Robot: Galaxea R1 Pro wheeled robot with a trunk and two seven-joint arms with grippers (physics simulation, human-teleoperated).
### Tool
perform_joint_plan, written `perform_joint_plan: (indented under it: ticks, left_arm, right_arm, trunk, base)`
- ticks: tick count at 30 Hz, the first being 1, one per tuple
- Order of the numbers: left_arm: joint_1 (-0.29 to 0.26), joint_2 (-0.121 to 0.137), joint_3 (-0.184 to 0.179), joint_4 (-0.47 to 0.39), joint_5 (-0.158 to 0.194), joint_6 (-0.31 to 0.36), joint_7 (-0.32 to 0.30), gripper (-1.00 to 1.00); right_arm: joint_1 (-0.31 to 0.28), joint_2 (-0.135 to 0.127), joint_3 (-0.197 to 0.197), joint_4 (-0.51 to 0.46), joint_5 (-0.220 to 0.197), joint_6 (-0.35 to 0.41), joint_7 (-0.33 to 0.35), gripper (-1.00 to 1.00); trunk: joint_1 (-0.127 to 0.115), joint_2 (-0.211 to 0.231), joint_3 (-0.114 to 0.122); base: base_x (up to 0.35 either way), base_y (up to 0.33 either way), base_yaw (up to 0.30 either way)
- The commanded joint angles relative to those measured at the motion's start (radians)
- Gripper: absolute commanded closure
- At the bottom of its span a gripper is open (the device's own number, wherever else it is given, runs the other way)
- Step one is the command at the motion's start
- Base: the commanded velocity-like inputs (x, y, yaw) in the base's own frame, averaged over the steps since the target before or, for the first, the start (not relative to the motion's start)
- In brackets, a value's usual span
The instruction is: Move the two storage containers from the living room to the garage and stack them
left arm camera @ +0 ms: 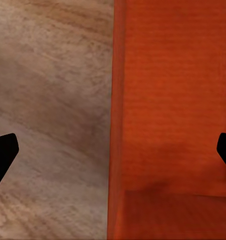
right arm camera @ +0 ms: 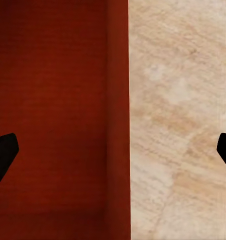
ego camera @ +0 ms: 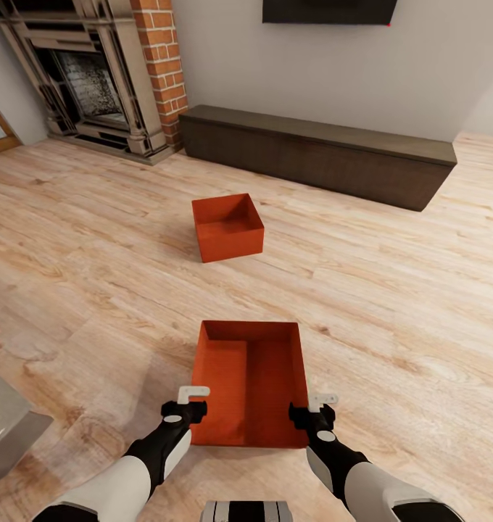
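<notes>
Two orange-red storage containers sit on the light wood planks of the living room. The near container (ego camera: 250, 380) lies right in front of me, open side up. The far container (ego camera: 227, 226) stands a little beyond it, toward the bench. My left gripper (ego camera: 191, 406) hangs open over the near container's left wall (left arm camera: 117, 100), one finger (left arm camera: 3, 155) outside and one inside. At the opposite side, my right gripper (ego camera: 313, 409) is open astride the right wall (right arm camera: 117, 100), its finger (right arm camera: 3, 155) over the inside. Neither gripper holds anything.
A long dark low bench (ego camera: 319, 152) runs along the back wall under a black TV (ego camera: 328, 11). A brick fireplace (ego camera: 94, 72) stands at the back left. A grey piece of furniture (ego camera: 7, 428) juts in at the near left.
</notes>
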Motion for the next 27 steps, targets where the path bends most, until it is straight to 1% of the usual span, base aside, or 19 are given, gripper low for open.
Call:
perform_joint_plan:
  ticks: [1, 14, 27]
  left_arm:
    - [0.000, 0.001, -0.008, -0.001, 0.008, 0.004, 0.006, -1.00]
    - [0.000, 0.001, -0.008, -0.001, 0.008, 0.003, 0.006, -1.00]
    - [0.000, 0.001, -0.008, -0.001, 0.008, 0.003, 0.007, -1.00]
  right_arm:
    - [-0.001, 0.000, 0.002, 0.001, 0.006, -0.001, -0.006, -1.00]
    - [-0.001, 0.000, 0.002, 0.002, 0.006, -0.001, -0.006, -1.00]
    - [-0.001, 0.000, 0.002, 0.001, 0.006, -0.001, -0.006, -1.00]
  trunk:
    - [0.004, -0.007, -0.004]
    - [0.054, -0.098, -0.045]
    - [0.054, -0.098, -0.045]
  base:
    - [0.000, 0.000, 0.000]
    - [0.000, 0.000, 0.000]
    - [0.000, 0.000, 0.000]
